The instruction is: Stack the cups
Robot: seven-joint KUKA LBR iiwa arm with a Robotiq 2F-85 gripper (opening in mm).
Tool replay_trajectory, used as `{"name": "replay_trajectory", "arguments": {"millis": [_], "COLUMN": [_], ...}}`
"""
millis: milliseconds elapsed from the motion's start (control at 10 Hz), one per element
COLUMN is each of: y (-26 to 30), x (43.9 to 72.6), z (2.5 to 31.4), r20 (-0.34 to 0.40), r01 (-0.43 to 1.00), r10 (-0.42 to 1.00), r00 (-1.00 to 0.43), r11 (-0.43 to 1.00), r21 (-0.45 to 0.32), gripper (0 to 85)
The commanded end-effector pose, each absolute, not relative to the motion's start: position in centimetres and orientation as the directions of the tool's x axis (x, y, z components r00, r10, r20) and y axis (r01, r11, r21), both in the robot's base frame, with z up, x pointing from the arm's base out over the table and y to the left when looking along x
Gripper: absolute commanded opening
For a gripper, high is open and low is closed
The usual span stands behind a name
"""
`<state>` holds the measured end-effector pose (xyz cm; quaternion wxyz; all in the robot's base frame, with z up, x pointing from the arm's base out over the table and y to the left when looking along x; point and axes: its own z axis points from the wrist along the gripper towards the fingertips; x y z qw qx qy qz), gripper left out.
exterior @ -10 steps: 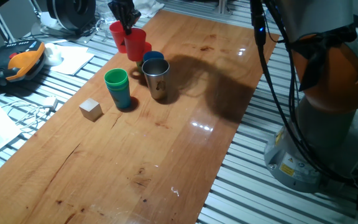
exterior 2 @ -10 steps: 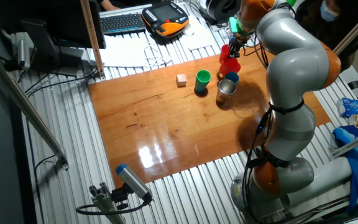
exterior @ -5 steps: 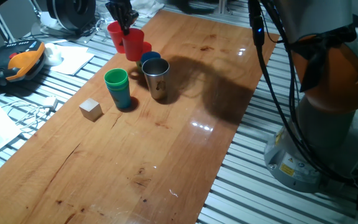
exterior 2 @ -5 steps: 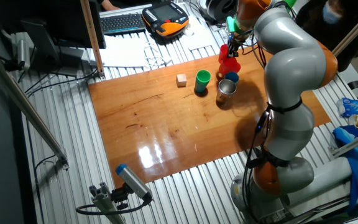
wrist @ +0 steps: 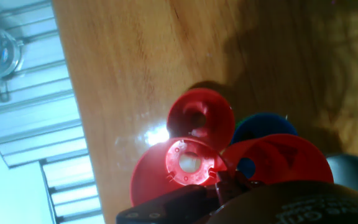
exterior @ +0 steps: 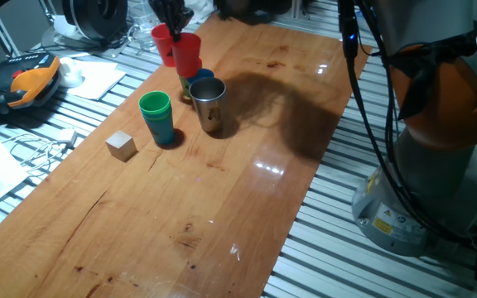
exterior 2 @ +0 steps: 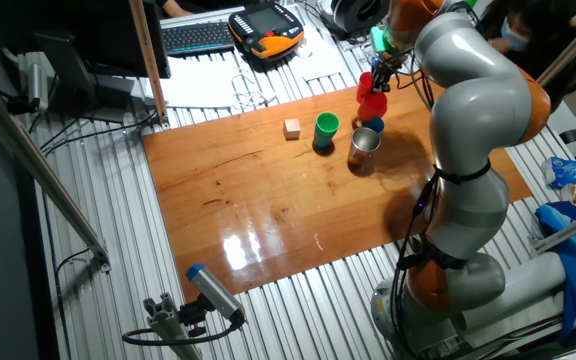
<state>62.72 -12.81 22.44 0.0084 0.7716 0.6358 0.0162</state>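
Red cups held nearly still by gripper

The near half of the table is bare wood, open to approach from the front and right. At the far left the red cups, blue cup, steel cup, green-topped stack and wooden cube crowd together, leaving only narrow gaps between them.

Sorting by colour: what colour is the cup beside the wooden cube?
Green, both fixed views.
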Motion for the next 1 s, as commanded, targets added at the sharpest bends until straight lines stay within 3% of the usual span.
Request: {"name": "replay_trajectory", "arguments": {"millis": [0, 300, 900], "y": [-13.2, -14.3, -14.4], "x": [62.7, 62.3, 61.7], "z": [22.3, 21.9, 21.6], "r20": [-0.002, -0.062, -0.076], "r01": [0.981, 0.971, 0.961], "r10": [0.982, 0.969, 0.958], "r00": [0.191, 0.240, 0.278], "r11": [-0.191, -0.238, -0.278], "r21": [0.037, 0.025, 0.015], "gripper": [0.0, 0.0, 0.0]}}
